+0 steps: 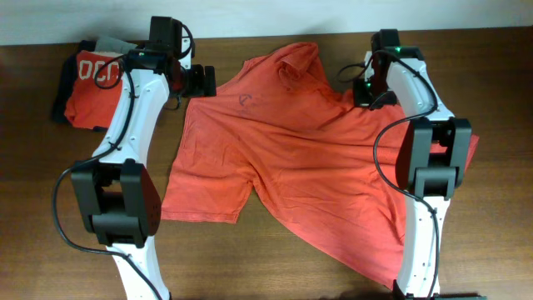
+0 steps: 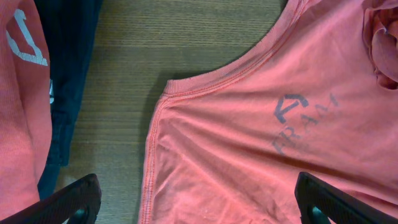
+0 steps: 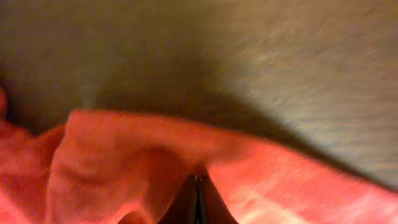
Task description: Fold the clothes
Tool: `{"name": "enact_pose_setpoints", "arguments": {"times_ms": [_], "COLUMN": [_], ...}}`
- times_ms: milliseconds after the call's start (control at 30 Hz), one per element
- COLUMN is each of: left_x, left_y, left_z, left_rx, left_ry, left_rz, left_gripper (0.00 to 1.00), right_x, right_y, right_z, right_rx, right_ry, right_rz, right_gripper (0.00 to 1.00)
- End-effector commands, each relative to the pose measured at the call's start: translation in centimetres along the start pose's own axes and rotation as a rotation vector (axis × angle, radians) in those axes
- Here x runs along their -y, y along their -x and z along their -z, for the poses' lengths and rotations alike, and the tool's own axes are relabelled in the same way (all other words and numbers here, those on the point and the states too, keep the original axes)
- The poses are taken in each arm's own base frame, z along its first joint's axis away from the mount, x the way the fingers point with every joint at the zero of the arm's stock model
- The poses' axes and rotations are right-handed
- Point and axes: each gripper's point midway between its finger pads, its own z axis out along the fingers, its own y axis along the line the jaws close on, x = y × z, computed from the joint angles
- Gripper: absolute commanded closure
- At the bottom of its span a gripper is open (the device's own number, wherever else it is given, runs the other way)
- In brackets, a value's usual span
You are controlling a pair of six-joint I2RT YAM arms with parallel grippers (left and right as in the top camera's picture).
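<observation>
Pinching far edge of coral-red heathered short-sleeved T-shirt (image 1: pixel 291 158), right pincer (image 3: pixel 197 200) fully closed on fabric, probably to drag it flat. Left pincer (image 2: pixel 199 208) gaping wide, empty, poised over neckline. Shirt sprawled, rumpled, mid brown wooden counter (image 1: pixel 250 268). Neck far-left, long axis diagonal toward near-right.

Soft, even light is falling over the overhead view, with faint shadows lying on the wooden table (image 1: pixel 33 167). The left wrist view is rendering the T-shirt (image 2: pixel 261 155) crisply. The right wrist view is looking dim and blurred, brightening toward 2 o'clock, with shadow pooling at 10 o'clock.
</observation>
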Motion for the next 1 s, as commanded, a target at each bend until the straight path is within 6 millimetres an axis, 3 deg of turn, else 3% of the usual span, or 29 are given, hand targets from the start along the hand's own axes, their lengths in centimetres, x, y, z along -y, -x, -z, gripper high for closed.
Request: {"name": "enact_pose_setpoints", "arguments": {"times_ms": [0,367,567,700,800,967], "left_x": [0.0,0.0,0.0,0.0,0.0,0.0], "left_y": [0.5,0.5,0.5,0.5,0.5,0.5], "left_z": [0.7,0.7,0.7,0.7,0.7,0.7], "left_rx": [0.017,0.017,0.017,0.017,0.017,0.017], "left_ry": [-0.010,-0.010,-0.010,-0.010,-0.010,-0.010], "left_rz": [0.005,0.005,0.005,0.005,0.005,0.005], "left_gripper": [0.01,0.01,0.01,0.01,0.01,0.01], "right_x": [2.7,8.9,10.3,10.2,9.9,8.7], "right_y": [0.2,2.4,5.1,7.0,7.8,6.4], "right_z": [-1.2,-0.9,0.6,5.7,11.6,19.8], "right_rx": [0.002,0.105,0.203,0.252,0.292,0.318], "right_ry": [-0.057,-0.122,-0.130,-0.132,-0.130,-0.069], "right_rz": [-0.049,-0.148,-0.102,-0.097,-0.119,-0.186], "right_gripper": [0.96,0.96,0.96,0.96,0.96,0.94]}}
